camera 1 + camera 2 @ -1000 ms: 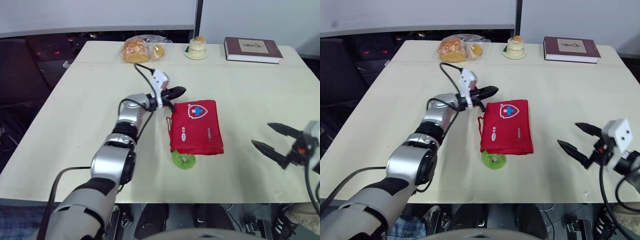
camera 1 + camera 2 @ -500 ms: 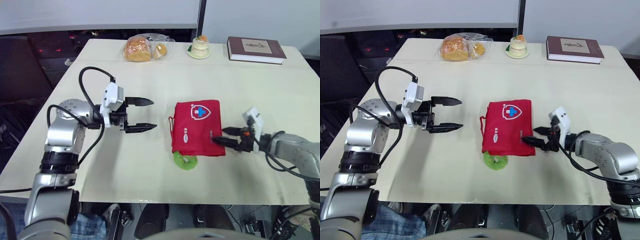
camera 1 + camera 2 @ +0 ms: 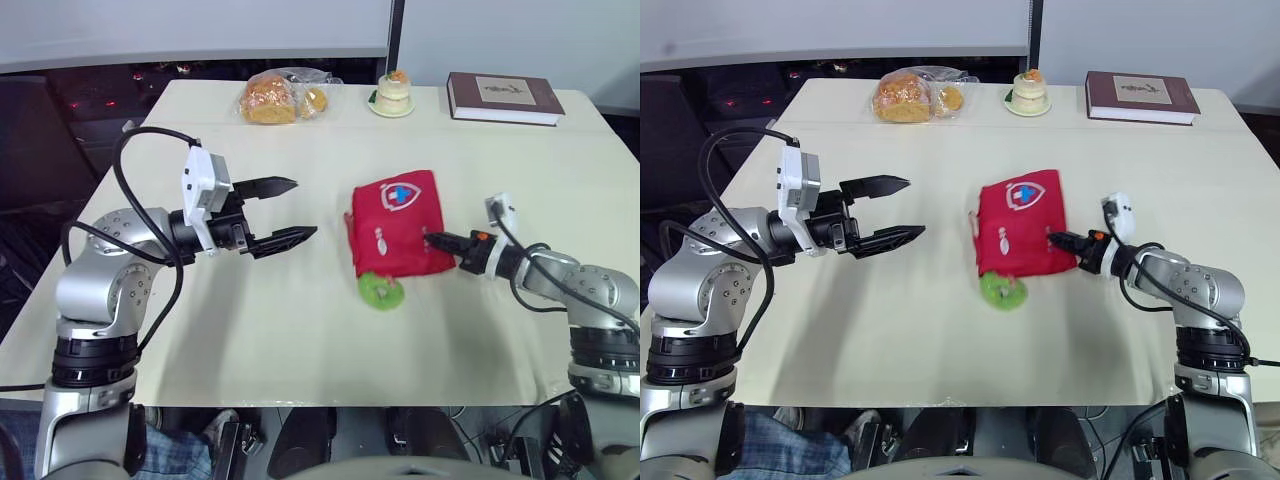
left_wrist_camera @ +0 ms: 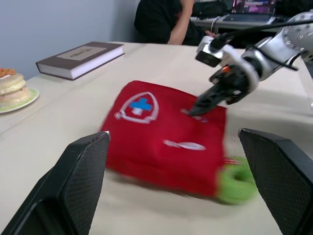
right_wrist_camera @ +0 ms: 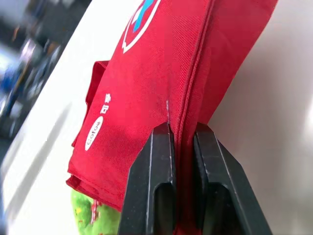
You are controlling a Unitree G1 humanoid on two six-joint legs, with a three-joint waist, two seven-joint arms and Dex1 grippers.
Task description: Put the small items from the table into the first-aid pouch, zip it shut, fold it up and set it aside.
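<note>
At counter (image 3: 300,340) centre: red fabric first-aid pouch (image 3: 395,225), newly skewed, edge pinched in closed right claw (image 3: 432,240); left claw (image 3: 305,208) gaping, empty; green soft ring (image 3: 381,291) outside, setting aside under way.

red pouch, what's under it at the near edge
A green item pokes out from under the near edge of the red pouch; the rest of it is covered.

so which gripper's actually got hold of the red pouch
The right gripper, pinched shut on the red pouch's right edge. The left gripper hangs open over the table, apart from the pouch.
</note>
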